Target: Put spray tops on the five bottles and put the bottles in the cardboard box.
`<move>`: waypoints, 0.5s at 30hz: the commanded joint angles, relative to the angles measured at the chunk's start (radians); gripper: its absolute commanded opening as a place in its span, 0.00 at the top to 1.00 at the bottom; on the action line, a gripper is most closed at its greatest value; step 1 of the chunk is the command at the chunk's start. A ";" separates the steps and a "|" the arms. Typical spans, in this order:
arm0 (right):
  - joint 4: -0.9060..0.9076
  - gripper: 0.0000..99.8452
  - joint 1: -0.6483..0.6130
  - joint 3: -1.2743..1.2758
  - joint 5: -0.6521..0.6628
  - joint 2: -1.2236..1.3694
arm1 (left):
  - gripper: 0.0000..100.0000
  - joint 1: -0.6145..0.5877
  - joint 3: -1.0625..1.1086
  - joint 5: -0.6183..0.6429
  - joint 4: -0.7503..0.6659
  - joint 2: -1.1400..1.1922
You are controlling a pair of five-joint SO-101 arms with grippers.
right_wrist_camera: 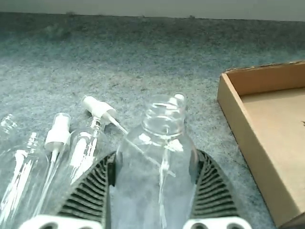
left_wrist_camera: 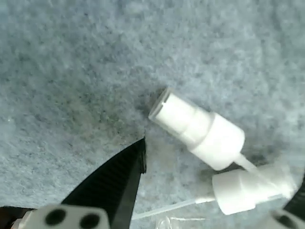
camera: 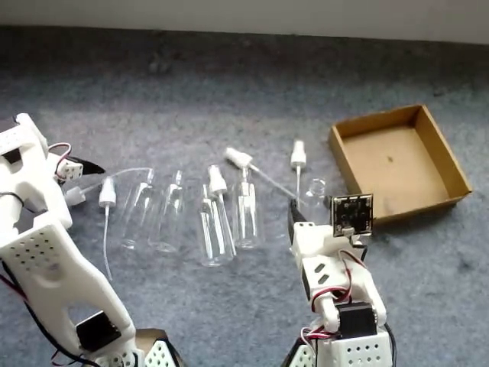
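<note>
My right gripper [right_wrist_camera: 157, 200] is shut on a clear uncapped bottle [right_wrist_camera: 159, 162], held upright between its ribbed fingers [right_wrist_camera: 90, 193]; from above this bottle [camera: 314, 193] stands just left of the cardboard box [camera: 451, 164]. Several other clear bottles [camera: 214, 225] lie in a row on the carpet. White spray tops with thin tubes lie among them, one [camera: 298, 156] near the held bottle. My left gripper [left_wrist_camera: 219, 167] is open low over the carpet, with two spray tops [left_wrist_camera: 200, 129] lying between its fingers. From above, that gripper [camera: 80, 180] is at the row's left end.
The grey carpet [camera: 229, 92] stretches bare behind the bottles. The box [right_wrist_camera: 267, 143] is shallow, open-topped and holds nothing. The two arm bases stand at the front edge, left and centre.
</note>
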 commanded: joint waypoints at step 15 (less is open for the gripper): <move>0.005 0.96 0.004 -0.012 -0.002 -0.012 | 0.86 -0.025 -0.242 0.008 -0.005 0.128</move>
